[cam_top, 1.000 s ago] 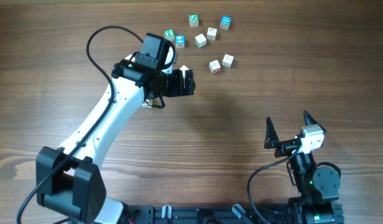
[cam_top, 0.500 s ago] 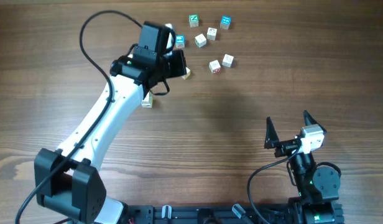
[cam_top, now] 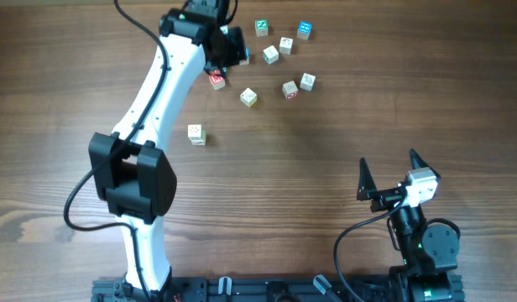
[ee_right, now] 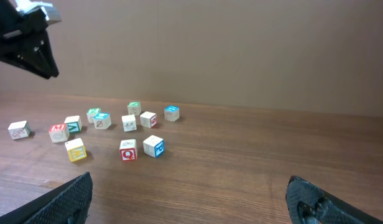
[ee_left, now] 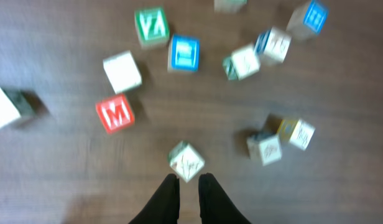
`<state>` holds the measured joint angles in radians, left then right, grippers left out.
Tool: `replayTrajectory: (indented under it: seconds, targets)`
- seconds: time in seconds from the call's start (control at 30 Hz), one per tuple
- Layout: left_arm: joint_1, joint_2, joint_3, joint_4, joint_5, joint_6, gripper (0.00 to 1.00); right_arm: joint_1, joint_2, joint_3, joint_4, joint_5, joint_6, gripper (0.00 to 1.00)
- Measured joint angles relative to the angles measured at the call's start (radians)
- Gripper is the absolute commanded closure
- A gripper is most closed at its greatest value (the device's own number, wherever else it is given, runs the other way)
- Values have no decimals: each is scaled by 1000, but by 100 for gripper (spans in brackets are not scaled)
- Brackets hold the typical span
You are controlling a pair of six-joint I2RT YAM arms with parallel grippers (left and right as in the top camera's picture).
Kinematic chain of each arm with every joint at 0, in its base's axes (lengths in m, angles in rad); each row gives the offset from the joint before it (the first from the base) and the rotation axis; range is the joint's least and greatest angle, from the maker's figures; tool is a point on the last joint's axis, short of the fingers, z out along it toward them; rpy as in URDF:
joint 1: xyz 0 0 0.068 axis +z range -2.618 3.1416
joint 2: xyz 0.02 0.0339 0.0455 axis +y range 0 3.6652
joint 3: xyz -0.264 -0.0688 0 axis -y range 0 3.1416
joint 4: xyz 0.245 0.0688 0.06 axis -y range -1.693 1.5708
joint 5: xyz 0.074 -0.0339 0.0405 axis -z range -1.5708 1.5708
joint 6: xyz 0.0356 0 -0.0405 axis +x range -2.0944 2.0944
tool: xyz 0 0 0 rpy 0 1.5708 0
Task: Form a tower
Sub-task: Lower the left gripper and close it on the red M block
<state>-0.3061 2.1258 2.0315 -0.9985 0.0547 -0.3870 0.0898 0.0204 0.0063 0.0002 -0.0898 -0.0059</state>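
- The tower's cubes (cam_top: 270, 54) are lying singly on the table (cam_top: 326, 151), forming a loose scatter at the upper centre of the overhead view; each one in view is resting directly on the wood
- The left arm (cam_top: 154, 92) is spanning the left half of the overhead view, its dark head hanging over the left end of that scatter
- The left jaws are sitting almost together, showing only a thin gap at the bottom centre of the left wrist view, and are gripping nothing
- A pale cube (ee_left: 186, 160), turned corner-first, is lying just beyond the jaw tips; whether it is touching them cannot be told
- A red M cube (ee_left: 115, 113) is lying left of centre in the left wrist view, with a white cube (ee_left: 122, 71) above it and a blue cube (ee_left: 184, 53) and a green cube (ee_left: 151, 26) nearer the top
- A lone cube (cam_top: 195, 134) is sitting apart from the scatter, below it and to the right of the left arm in the overhead view
- The right arm (cam_top: 422, 239) is resting at the lower right of the overhead view, well apart from every cube
- The right jaws are standing wide apart and holding nothing, their tips showing in the two lower corners of the right wrist view
- A red Q cube (ee_right: 128, 150) and a blue-marked cube (ee_right: 153, 146) are lying side by side nearest that camera
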Motion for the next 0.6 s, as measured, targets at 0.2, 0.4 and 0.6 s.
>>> replayTrajectory:
  seconds: [0.2, 0.4, 0.6]
  targets:
    - [0, 115, 21, -9, -116, -15, 39, 0, 0, 0, 0, 0, 0, 0]
    - [6, 155, 21, -12, -141, -29, 37, 0, 0, 0, 0, 0, 0, 0]
    - [35, 165, 21, 1, -148, -98, 39, 0, 0, 0, 0, 0, 0, 0]
